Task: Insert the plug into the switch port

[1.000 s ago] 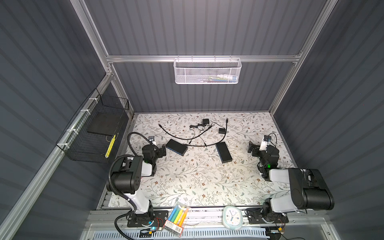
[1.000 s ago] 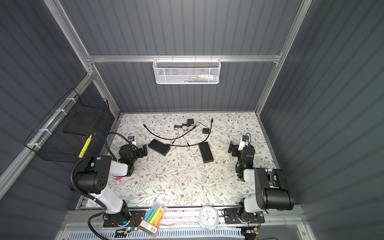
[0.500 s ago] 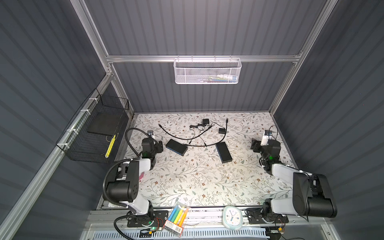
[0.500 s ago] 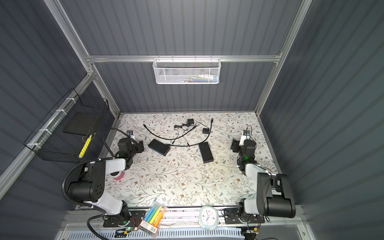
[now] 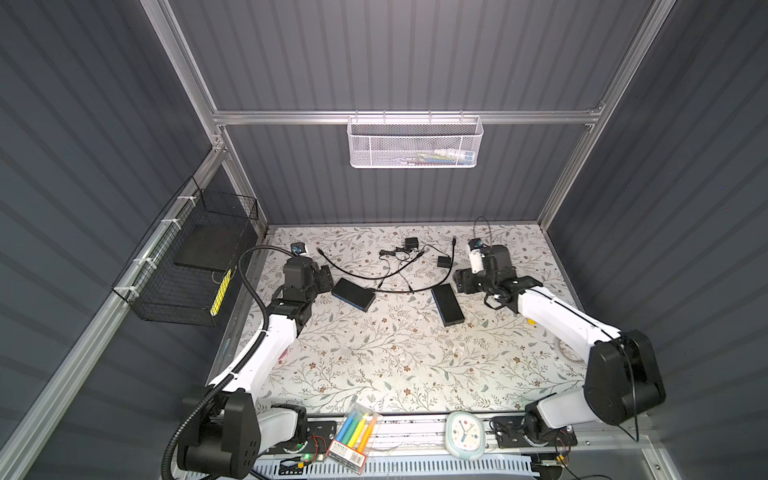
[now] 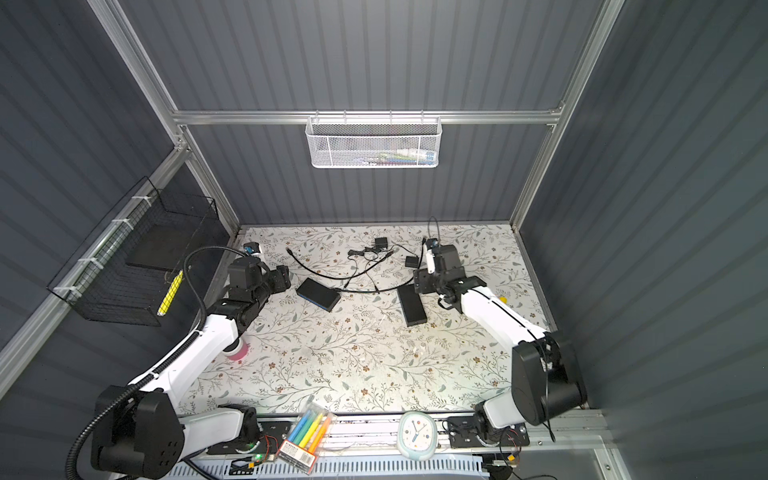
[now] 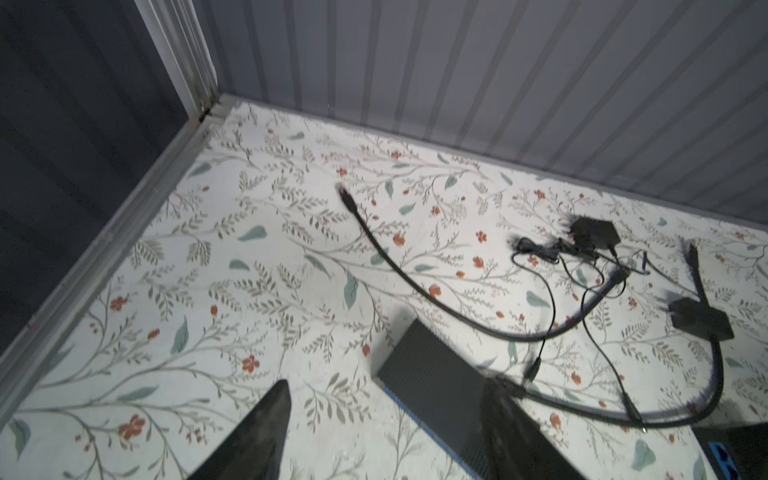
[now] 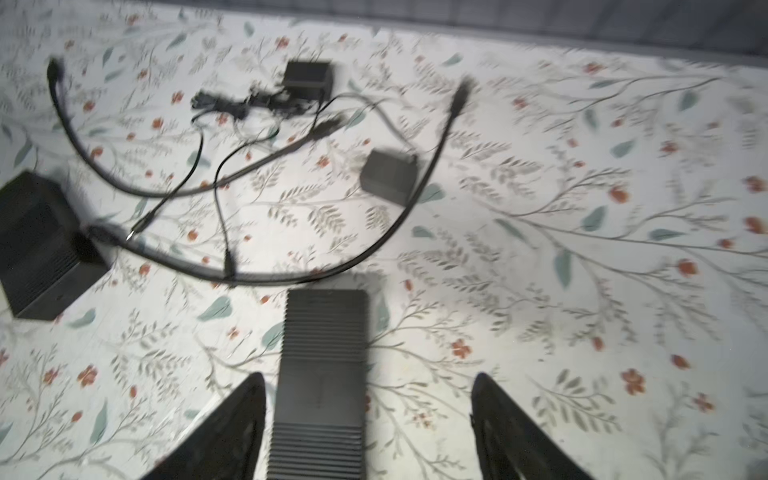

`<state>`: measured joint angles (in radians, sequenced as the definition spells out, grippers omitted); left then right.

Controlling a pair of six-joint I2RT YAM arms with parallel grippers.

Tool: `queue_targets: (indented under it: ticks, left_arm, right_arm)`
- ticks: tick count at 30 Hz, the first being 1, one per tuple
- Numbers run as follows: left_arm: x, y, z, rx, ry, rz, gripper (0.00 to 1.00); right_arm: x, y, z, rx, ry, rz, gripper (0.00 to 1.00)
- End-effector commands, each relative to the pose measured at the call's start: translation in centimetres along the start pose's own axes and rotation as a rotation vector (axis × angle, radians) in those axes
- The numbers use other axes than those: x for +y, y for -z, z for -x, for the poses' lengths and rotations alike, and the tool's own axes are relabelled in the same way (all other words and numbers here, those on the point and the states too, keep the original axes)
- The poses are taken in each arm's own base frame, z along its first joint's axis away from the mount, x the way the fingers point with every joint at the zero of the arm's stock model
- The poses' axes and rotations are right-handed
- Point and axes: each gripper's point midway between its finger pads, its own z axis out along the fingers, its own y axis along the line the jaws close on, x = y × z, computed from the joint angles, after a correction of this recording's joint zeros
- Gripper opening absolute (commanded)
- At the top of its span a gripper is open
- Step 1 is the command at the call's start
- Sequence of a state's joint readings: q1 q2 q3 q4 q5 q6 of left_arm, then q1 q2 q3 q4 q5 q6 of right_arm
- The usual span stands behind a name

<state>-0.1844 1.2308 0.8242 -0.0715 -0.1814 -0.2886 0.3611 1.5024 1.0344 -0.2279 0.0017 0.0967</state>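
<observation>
Left wrist view: left gripper spread, empty, beside a ribbed black switch w/ blue edge. Slim cable plug lies loose on the floral tabletop, apart from it. Right gripper likewise spread, nothing clamped, over a 2nd flat ribbed box. Pickup & insertion both remain, I'd judge.

Hunting for lettering, and nothing reads clearly. The marker pack at the table's front edge carries a printed label, too small to make out. The clock beside it shows a dial (numerals mere specks). In the left wrist view, blue marks sit on a black box, cut off and unreadable.
</observation>
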Motion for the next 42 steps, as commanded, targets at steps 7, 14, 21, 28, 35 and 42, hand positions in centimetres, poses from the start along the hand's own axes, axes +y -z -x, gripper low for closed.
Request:
queue_targets:
  ticks: [7, 14, 21, 28, 35, 42]
  left_arm:
    - [-1.2, -0.2, -2.8, 0.187, 0.063, -0.049, 0.71]
    - [-1.9, -0.1, -2.7, 0.205, 0.070, -0.085, 0.71]
    - [-1.7, 0.4, -2.9, 0.216, 0.031, -0.078, 0.72]
    - [-1.9, 0.4, -3.7, 0.235, 0.043, -0.099, 0.72]
    - [-1.9, 0.7, -3.8, 0.241, 0.057, -0.097, 0.72]
    - [-1.8, 0.8, -3.8, 0.251, 0.060, -0.091, 0.72]
  right_arm:
    - [3.4, -4.7, 1.0, 0.194, -0.004, 0.002, 0.77]
    - [7.6, -9.7, 3.7, 0.155, -0.070, 0.049, 0.71]
    - [12.0, -13.0, 3.2, 0.190, 0.016, 0.105, 0.53]
    - [13.4, -15.5, 1.4, 0.239, 0.039, 0.117, 0.33]
    - [13.2, -17.7, 0.0, 0.283, 0.060, 0.072, 0.22]
    - [12.8, -19.4, -0.8, 0.321, 0.061, 0.039, 0.17]
